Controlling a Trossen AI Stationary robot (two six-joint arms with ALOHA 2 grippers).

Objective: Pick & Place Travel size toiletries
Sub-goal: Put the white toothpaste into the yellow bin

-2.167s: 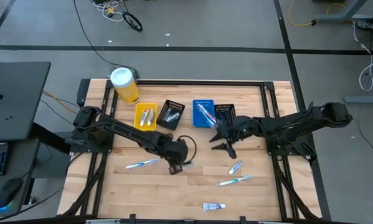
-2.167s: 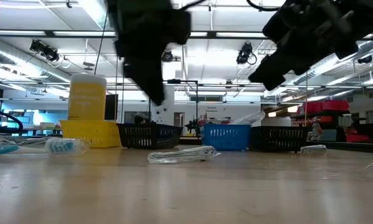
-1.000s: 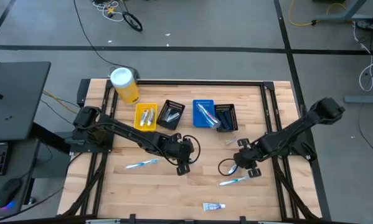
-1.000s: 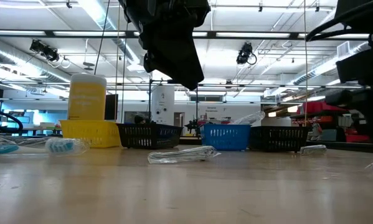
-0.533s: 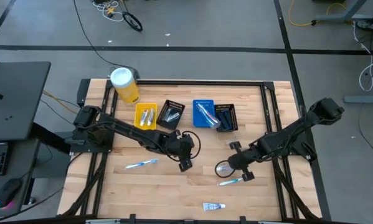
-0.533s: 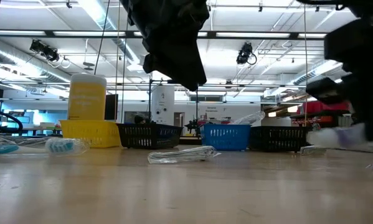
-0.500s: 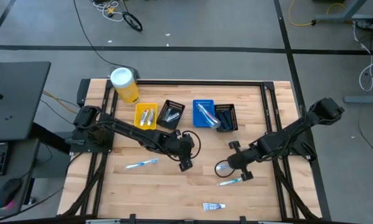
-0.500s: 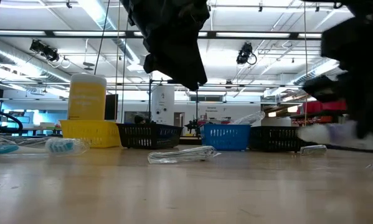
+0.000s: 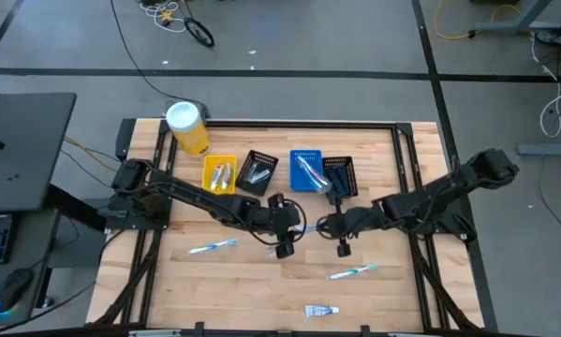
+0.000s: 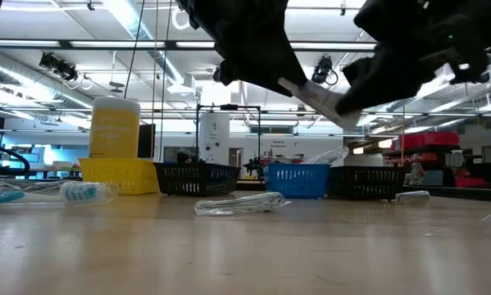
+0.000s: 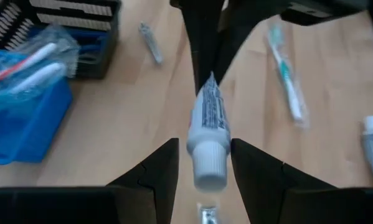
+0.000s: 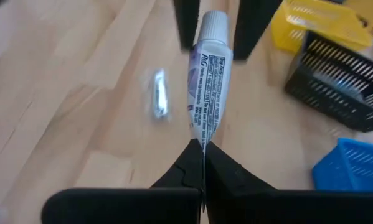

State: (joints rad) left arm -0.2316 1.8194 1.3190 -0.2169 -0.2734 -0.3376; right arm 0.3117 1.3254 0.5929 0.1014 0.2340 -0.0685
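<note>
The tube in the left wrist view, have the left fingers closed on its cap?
No, the left fingers stand open on both sides of the tube, touching nothing.

white tube point(image 12: 205, 74) has rows of small dark print down its side, only partly readable, "P&G" for one. same tube in left wrist view point(image 11: 208, 127), print illegible. yellow canister and a sign on the back wall also lettered.

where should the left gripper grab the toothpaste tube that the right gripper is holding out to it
Best on the round white cap end of the toothpaste tube. The right gripper pinches the flat crimped tail, so the cap end points free toward the left gripper, whose fingers stand open either side of it. Come straight along the tube's axis and close across the shoulder behind the cap.
</note>
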